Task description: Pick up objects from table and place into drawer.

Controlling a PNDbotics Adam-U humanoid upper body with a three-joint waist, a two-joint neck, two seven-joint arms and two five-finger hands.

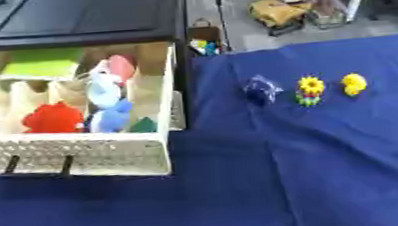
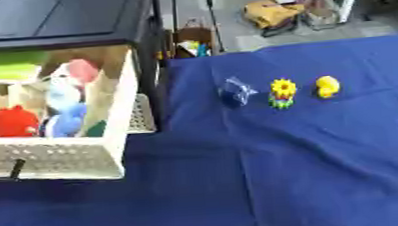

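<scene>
Drawer (image 1: 82,155) open, three toys (image 1: 310,90) beside

Text: none can be read.
Labels: none legible on the drawer (image 1: 82,155) or the toys.

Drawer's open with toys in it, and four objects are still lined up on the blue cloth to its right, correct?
Not four: the left eye view shows three, a dark blue object, a yellow flower toy and a yellow duck-like toy. The drawer is open with toys inside.
</scene>
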